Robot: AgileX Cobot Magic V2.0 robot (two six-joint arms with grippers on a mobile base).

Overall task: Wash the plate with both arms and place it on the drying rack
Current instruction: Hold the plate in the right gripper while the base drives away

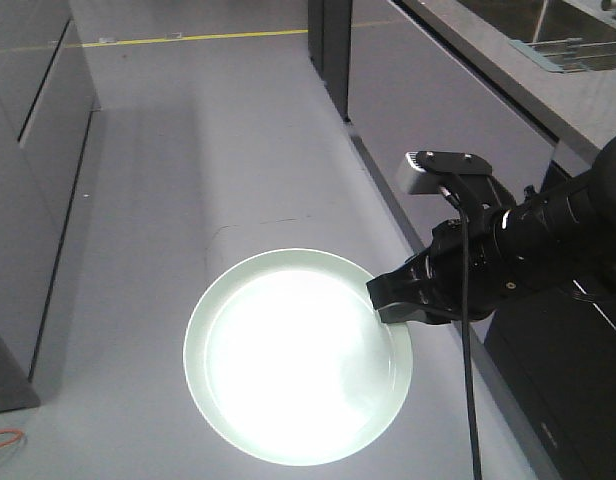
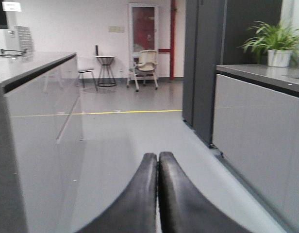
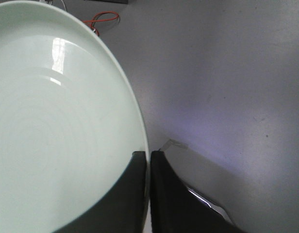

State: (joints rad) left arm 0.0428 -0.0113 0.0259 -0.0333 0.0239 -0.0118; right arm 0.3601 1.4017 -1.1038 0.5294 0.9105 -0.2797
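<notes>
A glossy grey floor (image 1: 188,150) crossed by one yellow line (image 1: 188,39) runs between grey cabinets, with a grey worktop (image 1: 548,85) along the right. One plate (image 1: 298,355) hangs face up above the floor, its rim clamped in the right gripper's (image 1: 388,300) jaws. The left gripper's (image 2: 157,158) jaws are pressed together, empty. Farther off stand one chair (image 2: 145,65), one stool (image 2: 84,75) and one potted plant (image 2: 275,41).

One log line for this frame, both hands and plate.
right hand: shut on plate rim | left hand: shut, empty | plate: held over floor
</notes>
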